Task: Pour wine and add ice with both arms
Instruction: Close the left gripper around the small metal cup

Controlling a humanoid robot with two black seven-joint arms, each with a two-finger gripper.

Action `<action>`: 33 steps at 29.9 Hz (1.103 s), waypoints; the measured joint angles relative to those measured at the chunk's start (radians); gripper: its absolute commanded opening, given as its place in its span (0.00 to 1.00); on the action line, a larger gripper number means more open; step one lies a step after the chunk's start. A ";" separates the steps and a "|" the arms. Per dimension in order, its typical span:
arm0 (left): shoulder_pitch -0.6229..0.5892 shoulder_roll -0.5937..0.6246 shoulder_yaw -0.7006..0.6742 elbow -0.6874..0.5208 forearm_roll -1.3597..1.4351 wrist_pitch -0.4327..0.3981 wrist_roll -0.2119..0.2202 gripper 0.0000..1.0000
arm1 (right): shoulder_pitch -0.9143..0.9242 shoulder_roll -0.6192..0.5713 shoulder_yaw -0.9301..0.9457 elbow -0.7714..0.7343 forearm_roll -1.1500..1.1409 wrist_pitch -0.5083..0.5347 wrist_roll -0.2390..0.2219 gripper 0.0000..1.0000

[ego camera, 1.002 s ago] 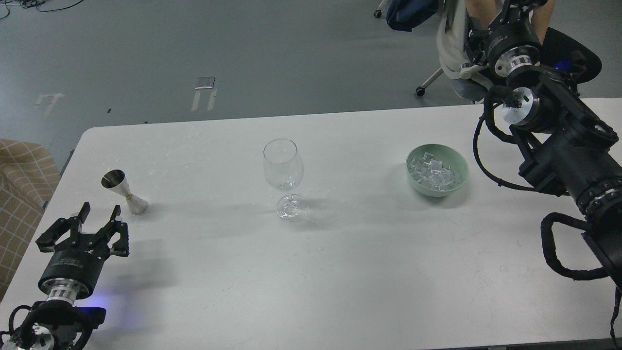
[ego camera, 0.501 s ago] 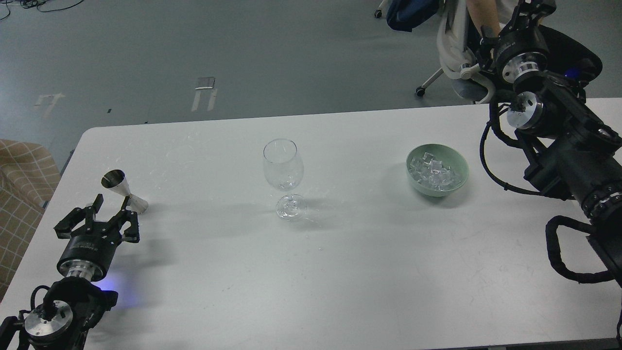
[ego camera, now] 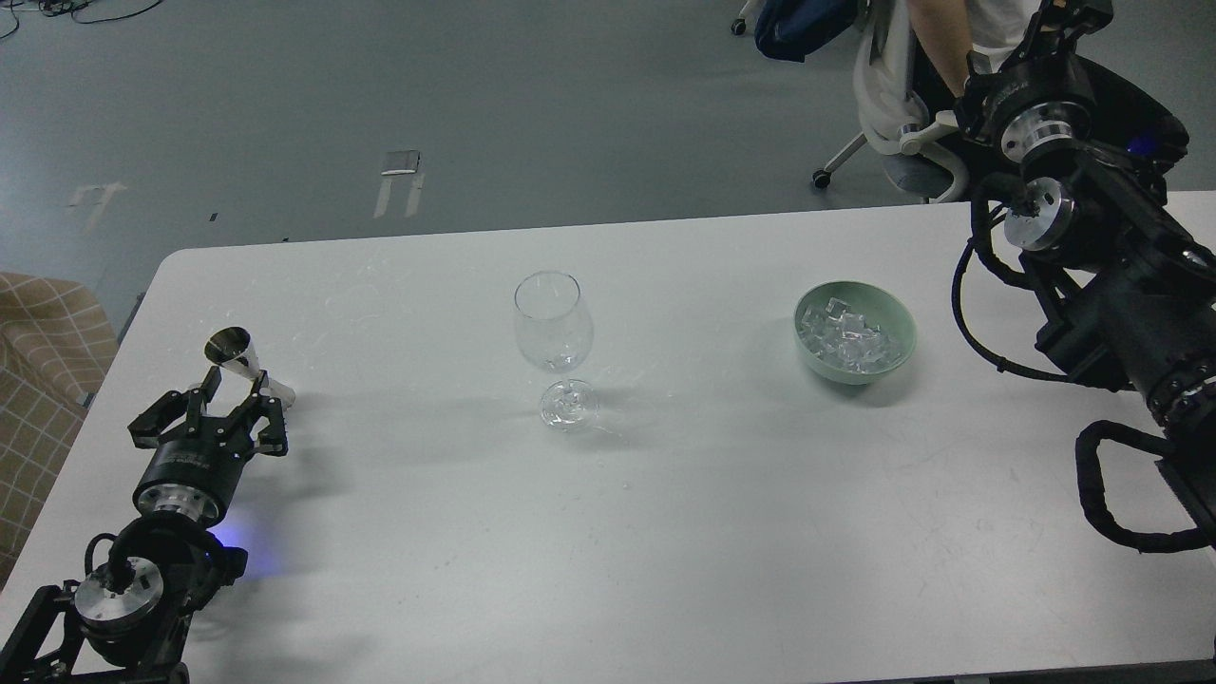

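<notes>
A white worktop [ego camera: 665,532] fills the scene, with the robot's two black arms entering from opposite sides. The right arm [ego camera: 1121,285] rises from the lower right edge, bends past its silver joint caps and reaches up beyond the worktop's far right corner; its right tool [ego camera: 1069,14] sits at the top edge of the view, dark and partly cut off, so whether it is open cannot be told. The left arm [ego camera: 142,570] comes in low at the lower left corner and stretches forward over the worktop. Its left tool [ego camera: 233,394] stands open, fingers spread on either side of the lower part of a metal jigger [ego camera: 233,353], not visibly closed on it. The jigger stands upright, open mouth facing up. A clear wine glass [ego camera: 554,328] stands upright at the worktop's centre, well apart from both tools. To its right sits a pale green bowl [ego camera: 902,328] holding the ice [ego camera: 848,340], a heap of small clear cubes.
</notes>
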 measured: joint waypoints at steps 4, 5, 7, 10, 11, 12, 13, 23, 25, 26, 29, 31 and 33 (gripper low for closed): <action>-0.030 -0.001 0.011 0.038 0.000 0.007 0.002 0.48 | 0.000 0.000 0.000 0.000 0.000 0.000 0.000 1.00; -0.037 -0.001 0.013 0.047 0.000 0.007 0.003 0.48 | 0.000 0.000 0.000 0.000 0.000 0.000 0.000 1.00; -0.047 -0.001 0.015 0.064 0.000 0.007 0.003 0.48 | 0.000 0.000 0.000 0.000 0.000 0.000 0.000 1.00; -0.059 0.001 0.016 0.086 0.000 0.007 0.003 0.48 | 0.000 0.000 0.000 0.000 0.000 0.000 0.000 1.00; -0.066 0.001 0.016 0.093 0.000 0.007 0.003 0.48 | 0.000 0.000 0.000 0.000 0.000 0.000 0.000 1.00; -0.071 0.002 0.016 0.099 0.000 0.007 0.003 0.48 | 0.000 0.000 0.000 0.000 0.000 0.000 0.000 1.00; -0.076 0.002 0.016 0.104 0.000 0.007 0.003 0.48 | 0.000 0.000 0.000 0.000 0.000 0.000 0.000 1.00; -0.160 0.003 0.015 0.203 -0.002 0.005 -0.002 0.48 | 0.000 -0.001 -0.001 -0.002 0.000 0.000 0.000 1.00; -0.182 0.004 0.014 0.230 -0.002 -0.001 -0.002 0.48 | -0.004 -0.001 -0.001 -0.002 0.000 0.000 0.000 1.00; -0.190 0.006 0.014 0.238 -0.003 -0.003 -0.002 0.48 | -0.005 -0.001 -0.001 -0.002 0.000 0.000 0.000 1.00; -0.203 0.009 0.013 0.246 -0.003 -0.006 -0.002 0.48 | -0.006 -0.001 -0.001 -0.002 0.000 0.000 0.000 1.00; -0.206 0.010 0.012 0.248 -0.003 -0.006 -0.002 0.48 | -0.006 -0.001 0.000 -0.002 0.000 0.000 0.000 1.00; -0.207 0.010 0.012 0.248 -0.003 -0.007 -0.002 0.48 | -0.006 -0.001 0.000 -0.002 0.000 0.000 0.000 1.00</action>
